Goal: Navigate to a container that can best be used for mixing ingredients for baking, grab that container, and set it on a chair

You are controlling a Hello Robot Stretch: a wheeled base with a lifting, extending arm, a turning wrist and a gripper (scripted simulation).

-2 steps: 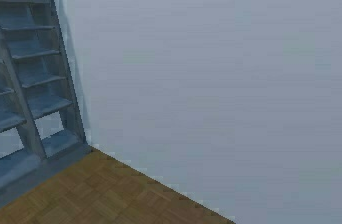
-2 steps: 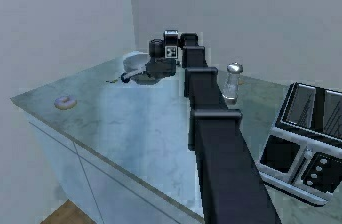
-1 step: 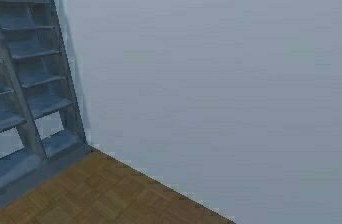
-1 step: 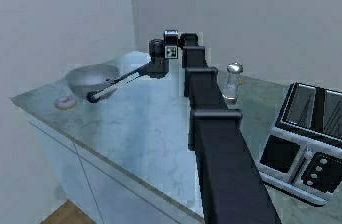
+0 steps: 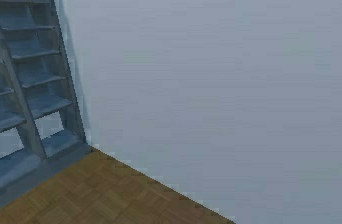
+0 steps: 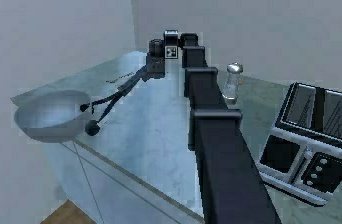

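Observation:
A grey metal bowl [image 6: 49,116] is held up over the left edge of a pale stone counter [image 6: 154,135] in the arm side view. The dark arm bar [image 6: 214,130] reaches out over this counter. From the gripper's dark body, two thin fingers slant down to the bowl's right rim, and the gripper [image 6: 89,116] ends right at that rim. With the bowl's rim between the fingers, the gripper holds the bowl.
A black and silver toaster [image 6: 307,140] stands on the counter right of the arm, and a small clear shaker [image 6: 233,82] stands beyond it. The forward view has a blue-grey shelf unit [image 5: 24,90] at left, a plain wall [image 5: 219,90] close ahead and wooden floor [image 5: 109,195].

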